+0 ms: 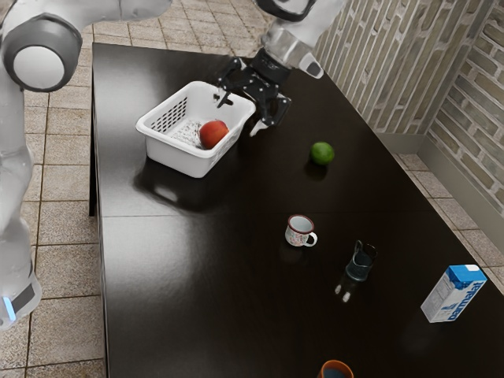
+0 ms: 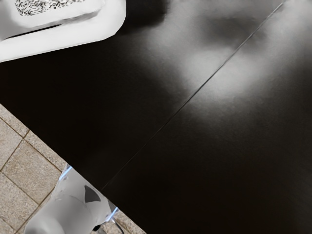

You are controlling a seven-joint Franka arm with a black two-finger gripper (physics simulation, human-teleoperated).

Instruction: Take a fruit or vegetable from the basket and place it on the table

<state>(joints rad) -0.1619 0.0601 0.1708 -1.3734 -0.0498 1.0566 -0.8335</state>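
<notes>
The pincer [image 1: 239, 115] hangs with its two fingers spread wide and nothing between them, near the rim of a white basket [image 1: 169, 155] on a dark counter [image 1: 181, 276]. Inside the basket sits the task's likely target, a round red fruit or vegetable [image 1: 213, 135], resting near the wall toward the exterior view's right. From the pincer, it lies lower and toward the exterior view's left, so the reach appears to call for a sideways shift inward over the basket, then a descent. The piece shows no clear long axis; the nearby wall, rather than its shape, would likely decide how the fingers straddle it, and a finger coming down off line could catch the rim. The basket wall hides the fruit's underside, and whether it touches that wall is hard to make out, as is the pincer's exact height above the rim. In the wrist view, the basket is cut off at the frame's edge, its patterned floor partly in sight, suggesting a hand not squarely centered over it. A green fruit [image 1: 321, 153] rests on the counter, well apart from the basket, with a speckled mug [image 1: 298, 231] farther along. Bare counter between basket and mug looks a reasonable place to set the red piece down.
</notes>
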